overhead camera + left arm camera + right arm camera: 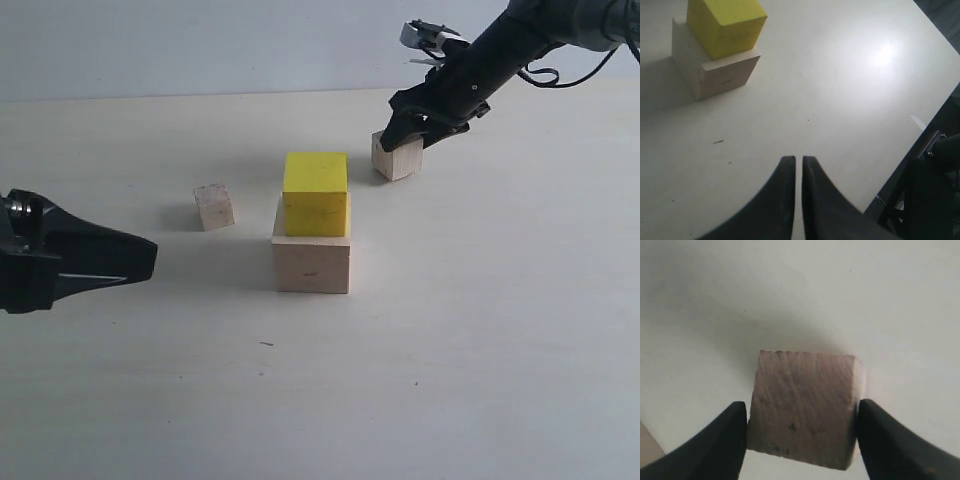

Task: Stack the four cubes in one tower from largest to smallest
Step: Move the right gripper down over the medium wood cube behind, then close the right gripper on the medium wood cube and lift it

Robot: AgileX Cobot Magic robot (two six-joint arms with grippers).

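Third cube, pick-up step: right gripper [403, 133] jaws closed against far-right small cube [397, 157], seemingly not yet lifted; yellow cube [315, 193] on large cube [312, 265], centre; left gripper [798, 162] near-closed, empty; next needs lift and centring over yellow.

One large pale wood cube [312, 265], one yellow cube [315, 193], two small wood cubes [214, 207] [397, 157]

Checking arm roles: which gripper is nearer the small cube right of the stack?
Right. The right gripper clamps the small cube; the left gripper sits shut, far left of it.
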